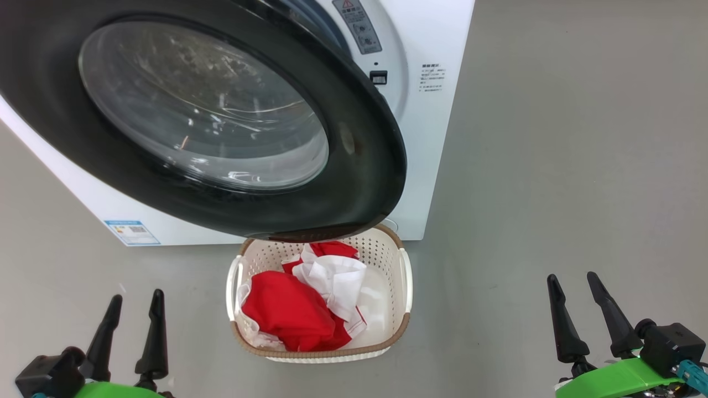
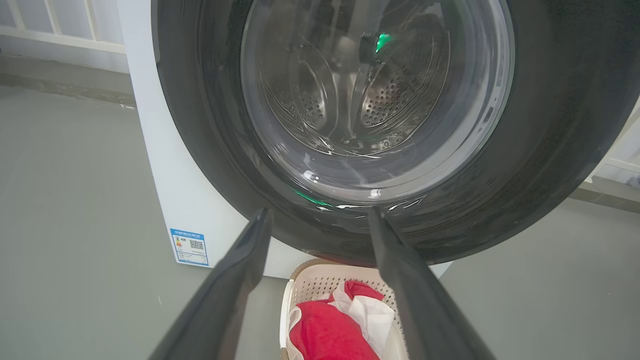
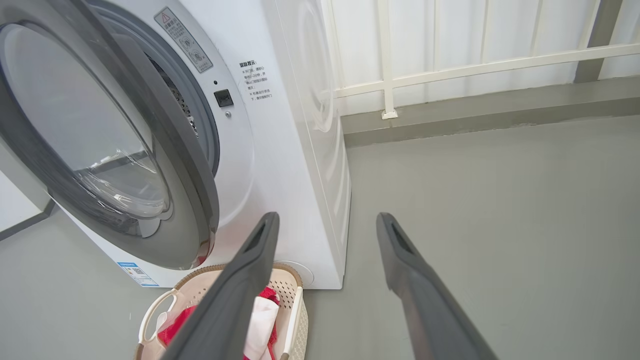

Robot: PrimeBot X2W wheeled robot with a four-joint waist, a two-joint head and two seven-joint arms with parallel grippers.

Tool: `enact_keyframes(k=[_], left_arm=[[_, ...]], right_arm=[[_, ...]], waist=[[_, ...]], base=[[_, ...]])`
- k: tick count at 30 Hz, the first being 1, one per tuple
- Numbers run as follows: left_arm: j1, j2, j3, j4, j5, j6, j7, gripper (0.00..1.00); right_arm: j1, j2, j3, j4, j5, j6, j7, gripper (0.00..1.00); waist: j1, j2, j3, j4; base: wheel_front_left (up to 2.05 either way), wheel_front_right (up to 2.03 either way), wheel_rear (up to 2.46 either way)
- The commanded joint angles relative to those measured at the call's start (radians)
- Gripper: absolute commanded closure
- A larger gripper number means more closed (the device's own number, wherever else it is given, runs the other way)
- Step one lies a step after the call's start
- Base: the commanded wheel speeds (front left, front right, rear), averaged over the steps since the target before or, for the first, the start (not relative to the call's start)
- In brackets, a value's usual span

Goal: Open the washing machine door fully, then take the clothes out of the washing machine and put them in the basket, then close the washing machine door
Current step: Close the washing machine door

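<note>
Over grey floor (image 1: 553, 166), held left gripper (image 1: 138, 296) and right gripper (image 1: 571, 276) spread wide. Judged door (image 1: 204, 110) hard, slippery; best pushed at rim (image 1: 381, 166).

Black tapered fingers (image 1: 564, 326), green wrist brackets (image 1: 614, 378), teal plug (image 1: 695, 376) at R.

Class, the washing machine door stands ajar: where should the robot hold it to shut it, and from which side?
Probably the free right rim of the washing machine door, from the front-right with the right end effector: that edge stands off the washing machine, exposing a lip.
</note>
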Motion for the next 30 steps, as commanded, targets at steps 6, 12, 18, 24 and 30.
enact_keyframes(k=[6, 12, 18, 24, 30], left_arm=[[-0.011, 0.009, 0.044, -0.030, 0.017, -0.006, -0.005, 0.00], [-0.014, 0.005, 0.038, -0.032, 0.022, -0.006, -0.005, 0.00], [-0.018, -0.017, 0.027, -0.036, 0.025, -0.006, -0.005, 0.00], [-0.031, -0.035, 0.006, -0.037, 0.023, -0.006, -0.005, 0.00], [-0.049, -0.054, 0.002, -0.045, 0.015, -0.006, -0.005, 0.00]], right_arm=[[-0.003, -0.008, 0.022, -0.026, -0.013, 0.005, -0.006, 0.00], [-0.014, -0.008, 0.024, -0.031, -0.012, 0.005, -0.006, 0.50], [-0.071, -0.008, 0.072, -0.030, -0.003, 0.005, -0.006, 1.00], [-0.161, -0.008, 0.118, -0.024, 0.011, 0.005, -0.006, 1.00], [-0.267, -0.008, 0.165, -0.007, 0.021, 0.005, -0.006, 1.00]], waist=[[-0.0001, 0.0000, -0.003, 0.009], [-0.0001, 0.0000, 0.000, 0.022], [-0.0001, 0.0000, 0.008, 0.053], [-0.0001, 0.0000, 0.022, 0.100], [-0.0001, 0.0000, 0.049, 0.147]], base=[[0.00, 0.00, 0.00], [0.00, 0.00, 0.00], [0.00, 0.00, 0.00], [0.00, 0.00, 0.00], [0.00, 0.00, 0.00]])
